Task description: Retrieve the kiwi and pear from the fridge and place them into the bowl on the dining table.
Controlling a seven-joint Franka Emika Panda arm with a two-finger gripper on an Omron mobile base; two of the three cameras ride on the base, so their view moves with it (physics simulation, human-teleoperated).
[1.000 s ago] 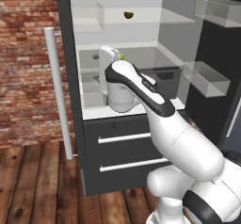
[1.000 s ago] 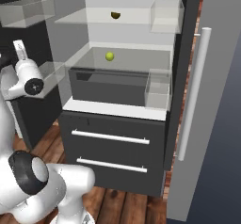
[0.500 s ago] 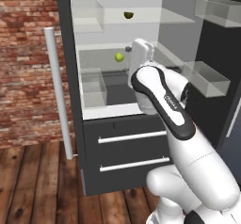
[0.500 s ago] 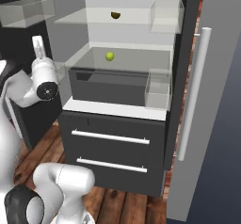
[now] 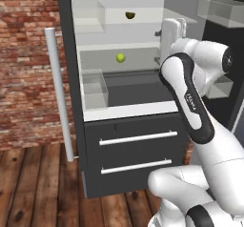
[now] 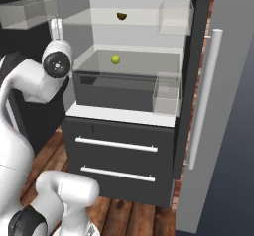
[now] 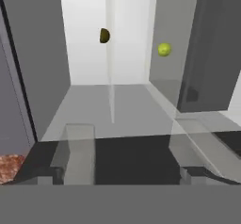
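1. Arm: white, dark-jointed; rises from the base and bends at the elbow up to the level of the fridge (image 5: 71, 54) shelves, the wrist lifted at the right edge of the open compartment as the left base view has it.
2. Gripper (image 5: 170, 30): upright beside the upper glass shelf (image 6: 99, 17), outside the shelf space; in the right base view it stands at (image 6: 56, 28) by the left door bin. Fingers spread wide, nothing between them, touching nothing.
3. Kiwi (image 5: 130, 15): dark brown-olive, on the upper glass shelf toward the back wall; also at (image 6: 121, 16) and (image 7: 104, 35).
4. Pear (image 5: 120, 57): bright yellow-green, on the lower glass shelf above the dark drawer (image 5: 138, 90); also at (image 6: 115, 59) and (image 7: 164, 49). Well apart from the gripper.
5. Fridge: doors open, white bar handles (image 5: 59, 92) to either side; two dark drawers with pale bar pulls (image 6: 116, 144) below.
6. Hand view: rolled sideways, both fruits far ahead.
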